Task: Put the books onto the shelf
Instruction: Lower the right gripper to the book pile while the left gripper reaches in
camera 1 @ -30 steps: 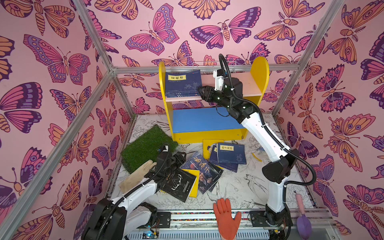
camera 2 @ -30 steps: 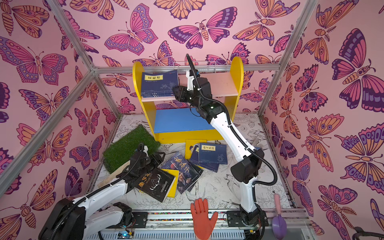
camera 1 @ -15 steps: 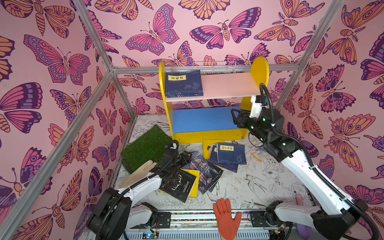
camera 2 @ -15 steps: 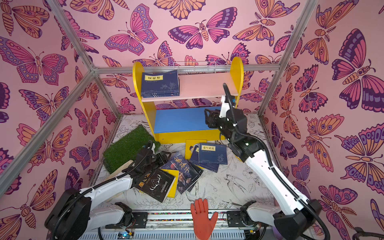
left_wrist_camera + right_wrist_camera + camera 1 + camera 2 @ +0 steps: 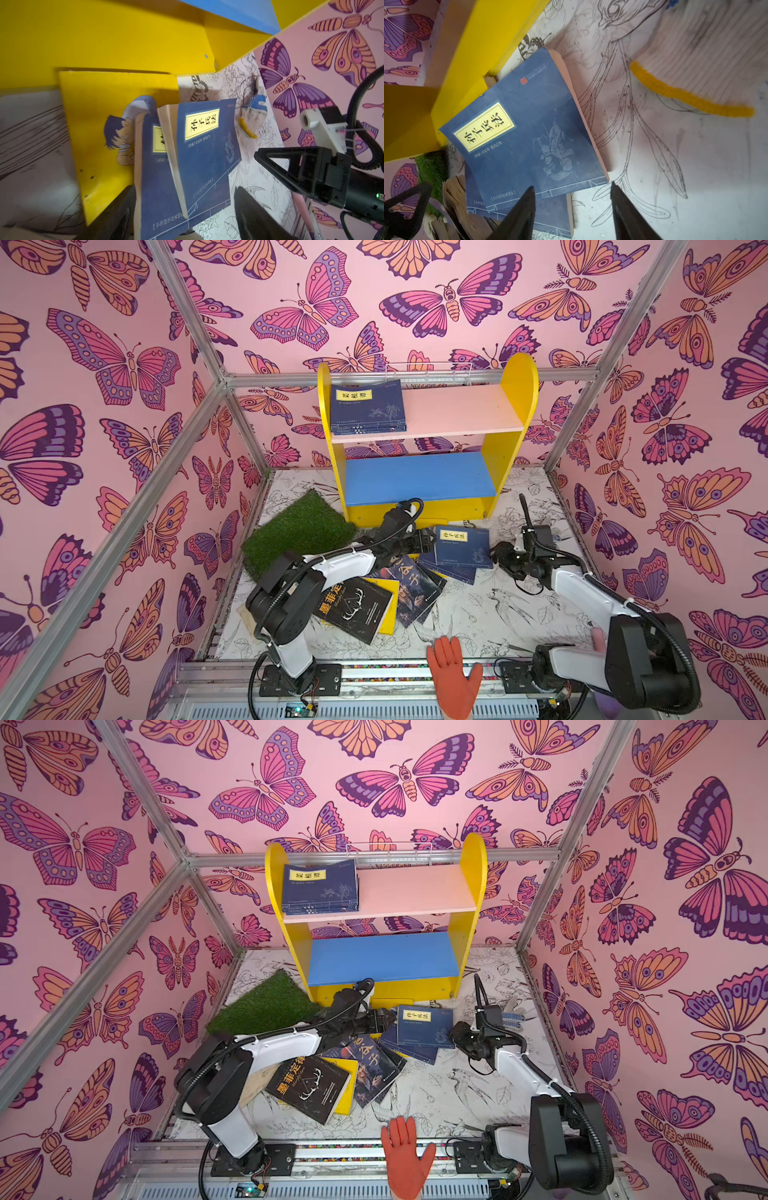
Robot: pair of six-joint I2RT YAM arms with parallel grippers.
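So the books: the one both arms are on is the navy book (image 5: 463, 547) topping the loose pile on the bench, right in front of the shelf (image 5: 515, 406) foot. Its yellow label reads 孙子兵法. Another navy one lies under it, and under those is a yellow cartoon-boy cover (image 5: 99, 124).

The left gripper (image 5: 430, 541) is at that book's left edge. Its arm lies low and stretched out from the bench's near-left corner, right across the pile. From its wrist camera we see its jaws spread wide with the navy stack in the gap. We can't tell if they touch it.

The right gripper (image 5: 572, 186) comes in from the other side. Its arm is folded at the elbow near the bench's right edge, forearm low, pointing left. The jaws are apart, one fingertip over the book's corner and the other over bare bench, holding nothing.

Nearer the front edge we've got a black book with antlers (image 5: 357, 610), yellow 墨菲定 showing, and a dark portrait cover (image 5: 415, 589) beside it.

Up on the pink board's left end there's a navy stack (image 5: 368, 408) labelled 菜根谭. The blue board is bare.

A grass mat (image 5: 299, 531) lies left of the shelf, and an orange glove (image 5: 453, 672) sits at the front edge.
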